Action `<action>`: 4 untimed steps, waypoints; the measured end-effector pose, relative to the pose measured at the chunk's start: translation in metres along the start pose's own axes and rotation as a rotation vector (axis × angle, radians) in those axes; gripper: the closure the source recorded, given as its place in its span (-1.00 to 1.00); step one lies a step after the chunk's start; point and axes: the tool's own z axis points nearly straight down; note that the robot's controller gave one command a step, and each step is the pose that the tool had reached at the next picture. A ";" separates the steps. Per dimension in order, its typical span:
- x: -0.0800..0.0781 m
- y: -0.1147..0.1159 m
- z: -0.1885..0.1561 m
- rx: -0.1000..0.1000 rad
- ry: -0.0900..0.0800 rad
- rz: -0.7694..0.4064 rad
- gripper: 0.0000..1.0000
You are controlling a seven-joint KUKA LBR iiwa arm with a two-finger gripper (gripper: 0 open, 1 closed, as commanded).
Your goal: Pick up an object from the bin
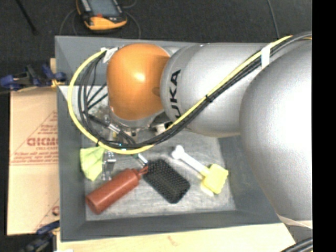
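Note:
My gripper [108, 168] reaches down at the bin's front left, mostly hidden under the arm's orange cover. It stands right beside a crumpled yellow-green cloth [90, 160] on its left. Just in front of it lies a red-brown squeeze bottle [113, 189], slanted with its nozzle pointing to the upper right. A black rectangular brush head [167, 180] lies touching the bottle's nozzle end. Nothing is visibly held.
A white-handled tool with a pale yellow head [205, 173] lies to the right of the black brush. The arm and its cables cover the back and middle of the bin. The bin's front wall runs close below the bottle.

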 end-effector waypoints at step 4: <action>-0.017 -0.016 0.085 -0.003 -0.012 -0.002 -1.00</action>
